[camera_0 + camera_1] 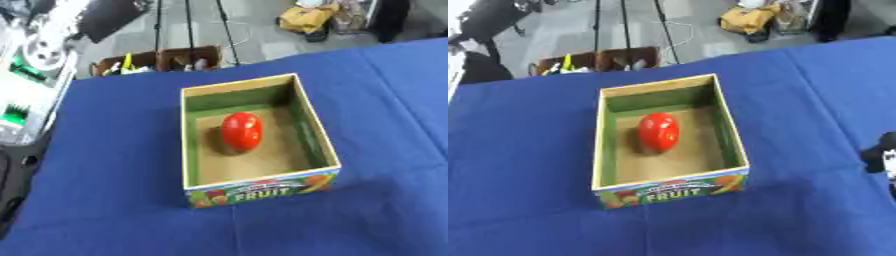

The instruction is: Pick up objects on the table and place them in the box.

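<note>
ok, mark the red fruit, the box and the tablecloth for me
red fruit [241,131], left eye view, middle of its top.
box [262,191], left eye view, printed front wall.
blue tablecloth [527,150], right eye view, bare patch left of box.

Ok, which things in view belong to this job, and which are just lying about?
Part of the job:
- open cardboard box printed FRUIT, on the blue tablecloth
- glossy red oval object, lying on the box floor
- right hand, a dark part of it at the right edge of the right eye view

Just lying about:
- brown boxes on the floor
- yellow bag
- black stand legs
</note>
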Robot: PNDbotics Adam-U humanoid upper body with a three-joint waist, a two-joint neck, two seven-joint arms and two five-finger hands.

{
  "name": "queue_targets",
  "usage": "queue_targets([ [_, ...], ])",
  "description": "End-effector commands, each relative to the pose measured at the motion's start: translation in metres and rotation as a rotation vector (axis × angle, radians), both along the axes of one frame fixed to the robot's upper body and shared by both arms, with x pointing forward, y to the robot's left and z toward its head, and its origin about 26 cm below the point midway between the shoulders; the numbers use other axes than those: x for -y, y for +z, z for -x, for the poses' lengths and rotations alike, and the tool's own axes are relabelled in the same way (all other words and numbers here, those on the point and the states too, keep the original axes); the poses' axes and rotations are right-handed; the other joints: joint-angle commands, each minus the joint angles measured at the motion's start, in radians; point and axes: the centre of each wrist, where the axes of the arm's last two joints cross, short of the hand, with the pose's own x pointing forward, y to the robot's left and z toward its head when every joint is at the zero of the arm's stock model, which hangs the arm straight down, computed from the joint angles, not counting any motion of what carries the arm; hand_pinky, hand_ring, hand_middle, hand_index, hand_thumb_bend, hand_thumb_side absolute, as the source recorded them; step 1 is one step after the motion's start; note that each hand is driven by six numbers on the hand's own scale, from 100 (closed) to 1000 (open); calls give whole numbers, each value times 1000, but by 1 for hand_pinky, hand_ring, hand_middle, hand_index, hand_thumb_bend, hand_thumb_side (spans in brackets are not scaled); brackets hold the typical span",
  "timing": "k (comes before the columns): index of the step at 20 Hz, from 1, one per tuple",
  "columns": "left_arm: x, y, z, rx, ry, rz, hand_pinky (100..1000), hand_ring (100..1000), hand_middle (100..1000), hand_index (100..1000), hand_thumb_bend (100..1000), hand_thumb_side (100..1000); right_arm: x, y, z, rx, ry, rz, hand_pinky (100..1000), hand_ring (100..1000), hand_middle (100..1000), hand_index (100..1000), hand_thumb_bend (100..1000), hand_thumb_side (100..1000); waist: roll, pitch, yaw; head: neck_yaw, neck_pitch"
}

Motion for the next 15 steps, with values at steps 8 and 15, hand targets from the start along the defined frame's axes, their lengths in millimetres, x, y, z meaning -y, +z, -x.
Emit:
queue_targets([
  [8, -43, -29, 39, 241, -54, 403, 505, 578, 576, 785, 100, 948, 2, 11, 1, 71, -12, -30, 515, 579, 428, 524, 100, 884, -41, -24, 40, -8, 22],
  [15, -65, -88, 37, 255, -12, 624, 496, 571, 564, 785, 100, 998, 0, 17, -2, 100, 7, -58, 514, 579, 429, 525, 100, 884, -64, -23, 73, 0, 21],
])
